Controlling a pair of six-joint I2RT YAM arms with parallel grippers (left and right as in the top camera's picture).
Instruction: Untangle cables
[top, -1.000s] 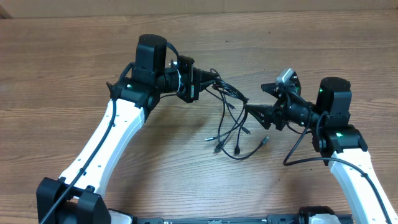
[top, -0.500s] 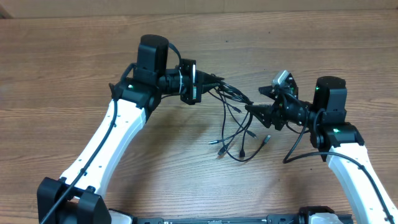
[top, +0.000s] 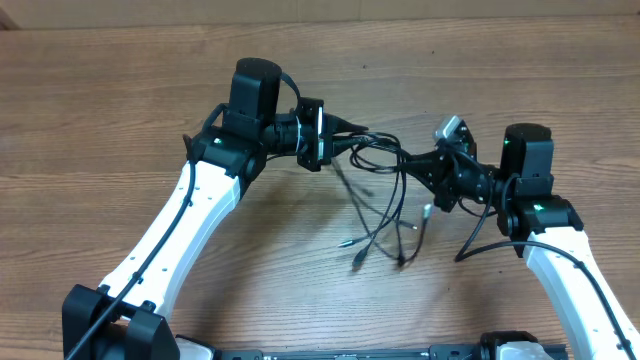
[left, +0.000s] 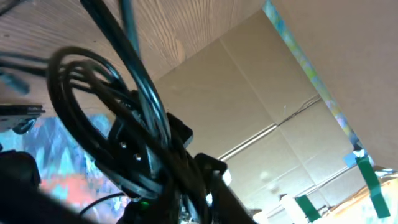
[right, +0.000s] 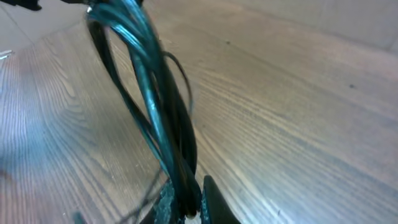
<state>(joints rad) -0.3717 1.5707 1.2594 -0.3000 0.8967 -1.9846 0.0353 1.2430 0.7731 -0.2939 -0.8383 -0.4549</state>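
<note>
A bundle of thin black cables (top: 368, 207) is strung between my two grippers above the wooden table, and several plug ends (top: 357, 261) dangle toward the near side. My left gripper (top: 348, 127) points right, and the cables (left: 140, 81) run into its nearly closed jaws (left: 186, 186) as a dark bunch of loops. From the right, my right gripper (top: 408, 160) points left and is shut on the cables (right: 149, 81), which sit pinched between its fingertips (right: 186, 208).
The brown wooden table (top: 120, 120) spreads all around. The white left arm (top: 180, 220) reaches in from the near left, the right arm (top: 560, 250) from the near right. A thicker black arm wire (top: 480, 240) loops beside the right arm. Cardboard panels (left: 267, 93) show behind.
My right gripper has shut on the cables. The bundle now hangs looser between both grippers. The left arm has shifted slightly right.
</note>
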